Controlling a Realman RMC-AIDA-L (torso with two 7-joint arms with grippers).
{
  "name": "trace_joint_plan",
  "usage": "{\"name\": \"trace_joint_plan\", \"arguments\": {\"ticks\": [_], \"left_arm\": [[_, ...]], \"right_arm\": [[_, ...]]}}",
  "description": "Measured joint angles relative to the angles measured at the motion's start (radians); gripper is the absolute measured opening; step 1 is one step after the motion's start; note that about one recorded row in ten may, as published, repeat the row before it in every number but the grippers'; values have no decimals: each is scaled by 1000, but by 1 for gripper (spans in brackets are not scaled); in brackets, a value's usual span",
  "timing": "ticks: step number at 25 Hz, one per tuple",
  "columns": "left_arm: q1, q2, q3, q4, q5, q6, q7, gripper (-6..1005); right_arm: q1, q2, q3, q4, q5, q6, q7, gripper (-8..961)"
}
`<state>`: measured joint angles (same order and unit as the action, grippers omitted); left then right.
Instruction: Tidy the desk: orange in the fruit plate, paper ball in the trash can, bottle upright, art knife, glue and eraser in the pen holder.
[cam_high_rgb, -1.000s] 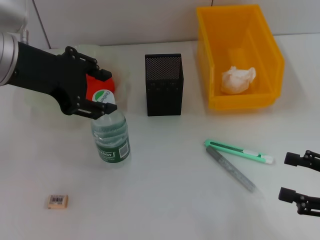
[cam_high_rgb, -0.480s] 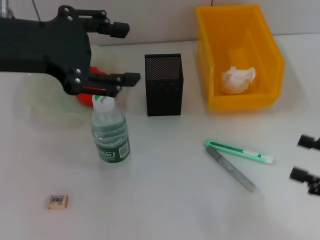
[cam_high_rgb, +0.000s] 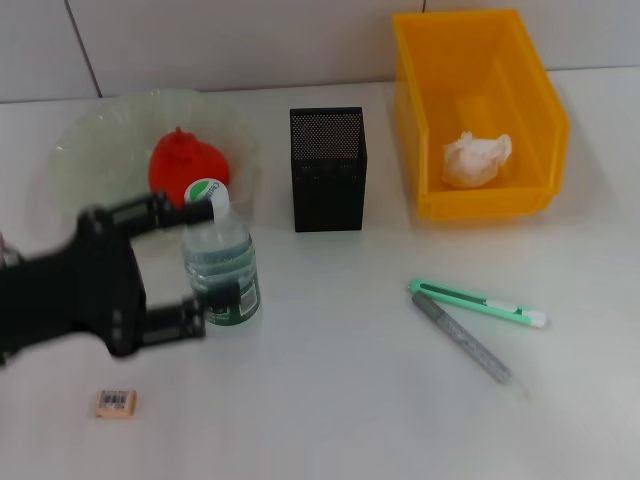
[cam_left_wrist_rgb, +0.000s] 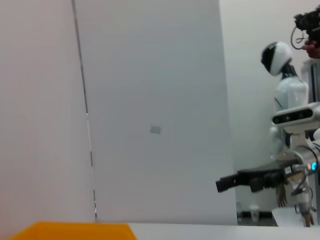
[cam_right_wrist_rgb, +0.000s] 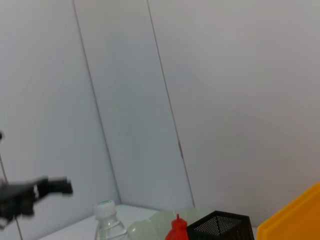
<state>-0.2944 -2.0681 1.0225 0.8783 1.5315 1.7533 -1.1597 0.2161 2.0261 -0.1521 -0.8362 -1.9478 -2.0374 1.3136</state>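
The left claw hangs well above the desk near its left edge, its two fingers spread wide, the gap between them pointing at the bottle. In the head view one finger shows by the cap, the other by the label; whether either touches the plastic I cannot tell. The bottle stands upright, white cap on top.

Behind it, toward the back left corner, the orange rests inside the fruit plate. The pen holder stands at the middle of the back edge, just beside the plate. In the back right corner the trash can holds the paper ball.

Right of the desk's centre, an art knife with a mint-green body lies flat, and a grey glue stick lies against it at one end, the two fanning apart. The eraser lies alone near the front left corner, barcode up.

The right claw shows only in the left wrist view.
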Motion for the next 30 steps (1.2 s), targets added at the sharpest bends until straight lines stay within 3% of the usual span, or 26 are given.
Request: {"name": "trace_joint_plan", "arguments": {"ticks": [1,2,3,5,7,8,9,10,12,13,16,17,23,25,27,28,30], "left_arm": [[0,0,0,0,0,0,0,776],[5,1,1,-166,0,11,126,776],[7,0,1,-199,0,16,158,775],[12,-1,-1,-241,-1,19,196,775],[13,-1,-2,-302,0,15,242,775],[13,-1,-2,-302,0,15,242,775],[10,-1,-2,-325,1,12,259,774],[8,-1,-1,-340,1,10,269,774],[7,-2,0,-361,0,6,281,776],[5,-2,1,-372,-1,3,285,779],[0,-3,-1,-396,-3,-2,288,778],[-1,-4,-4,-409,-3,-3,289,776],[-3,-5,-5,-449,-23,-7,298,772],[-5,-6,-2,-459,-27,-9,304,772],[-10,-9,1,-487,-33,-13,319,772],[-10,-9,1,-487,-33,-13,319,772],[-11,-10,1,-493,-33,-15,320,772]], "right_arm": [[13,1,-3,-59,-1,-8,71,832],[44,1,-15,-201,-9,-17,238,832],[44,1,-15,-201,-9,-17,238,831],[84,-8,-58,-359,-39,-27,415,831],[152,-35,-141,-571,-133,-61,638,831],[152,-35,-141,-571,-133,-61,638,831],[205,-58,-199,-689,-218,-96,754,831],[205,-58,-199,-689,-218,-96,754,831],[282,-104,-331,-817,-343,-140,903,830],[282,-104,-331,-817,-343,-140,903,830],[320,-135,-496,-857,-407,-149,960,830],[340,-143,-599,-851,-447,-148,962,830],[408,-142,-699,-741,-535,-140,896,829],[428,-132,-706,-698,-565,-127,858,828],[440,-97,-736,-652,-629,-57,781,825],[440,-97,-736,-652,-629,-57,781,823],[446,-68,-766,-627,-676,6,753,820]]}}
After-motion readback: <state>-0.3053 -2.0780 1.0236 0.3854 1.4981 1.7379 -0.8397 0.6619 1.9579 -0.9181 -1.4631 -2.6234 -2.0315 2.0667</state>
